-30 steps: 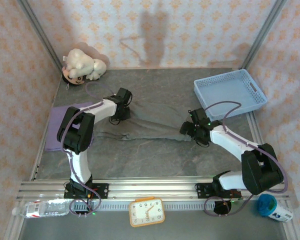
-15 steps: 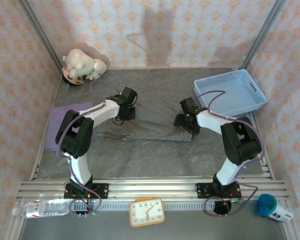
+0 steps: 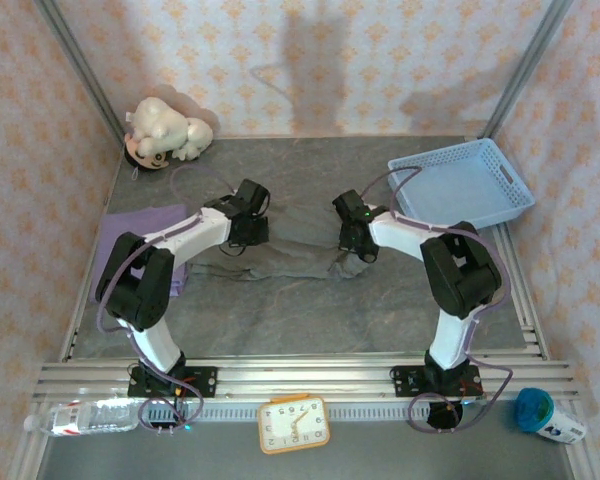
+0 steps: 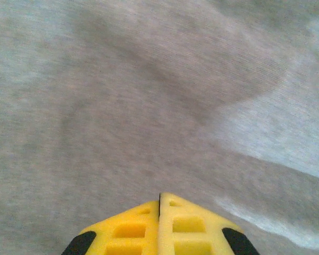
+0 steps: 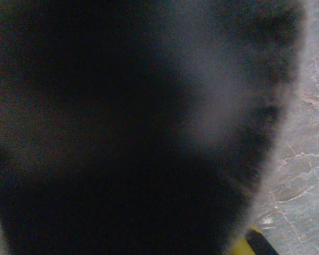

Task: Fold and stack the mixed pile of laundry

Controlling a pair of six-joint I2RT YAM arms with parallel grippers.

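Aluminium rail [image 3: 310, 375] is running along the near edge, with a water bottle [image 3: 85, 415], an orange clock [image 3: 293, 423] and a blue cup [image 3: 545, 413] lying in front of it. Beyond it, the grey table [image 3: 310, 315] is offering a broad bare strip between the arm bases and the cloth.

Across the middle, the dark grey-olive shirt [image 3: 280, 255] is lying as a long band, its near edge wrinkled and its right end bunched up. The left gripper [image 3: 242, 232] is hovering over the band's far-left part, its yellow fingers [image 4: 130, 231] meeting flush over the fabric. The right gripper [image 3: 355, 245] is sitting at the bunched right end. Dark cloth is covering its wrist camera, so I cannot tell how its jaws are standing.

At the left edge, the lilac-purple shirt [image 3: 130, 235] is lying flat, partly under the left arm. Farther back, the light blue basket [image 3: 470, 185] is occupying the right corner and the white plush toy [image 3: 168, 132] the left, with open table between them.
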